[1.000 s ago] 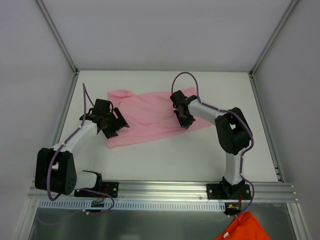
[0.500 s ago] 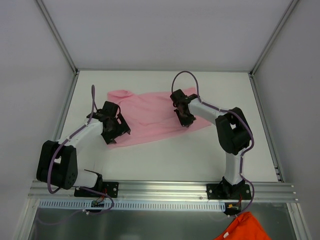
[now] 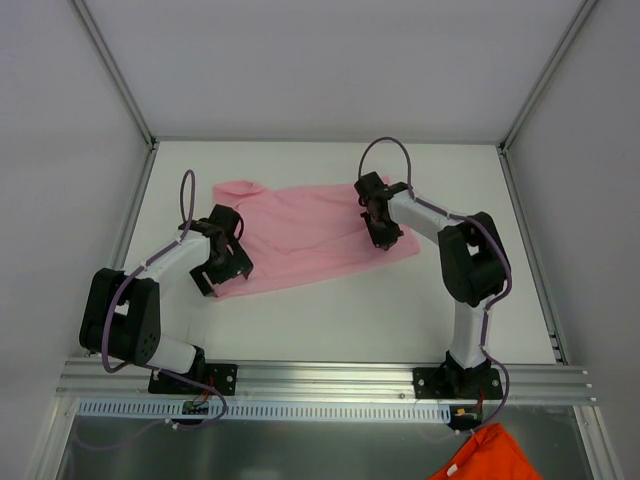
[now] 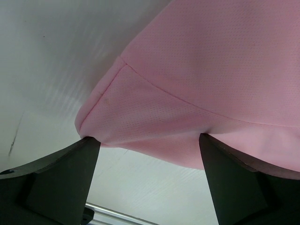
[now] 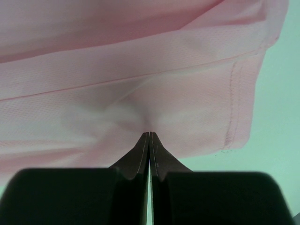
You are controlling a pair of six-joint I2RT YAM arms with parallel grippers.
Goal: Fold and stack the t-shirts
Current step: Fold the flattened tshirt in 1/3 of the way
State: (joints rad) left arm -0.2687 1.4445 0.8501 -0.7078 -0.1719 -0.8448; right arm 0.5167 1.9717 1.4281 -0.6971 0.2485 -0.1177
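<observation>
Pink t-shirt (image 3: 300,235) lies spread across the middle of the white surface (image 3: 330,325), running from the far left down toward the right, mostly flat with soft creases. At its near left corner sits the left end effector (image 3: 222,278). Its fingers (image 4: 61,180) are spread wide on either side of the hem and grip nothing, with the fabric loose between them. The right end effector (image 3: 383,232) is down on the shirt's right end. Its tips are pressed tight together and a small pucker of cloth is pinched there, close to the stitched edge. Both arms reach in from the near side, and their wrists cover the shirt's two ends. An aluminium rail (image 3: 320,383) carries the arm bases. In front of it, at the near right, lies a bright orange cloth (image 3: 482,455), well apart from the shirt.
</observation>
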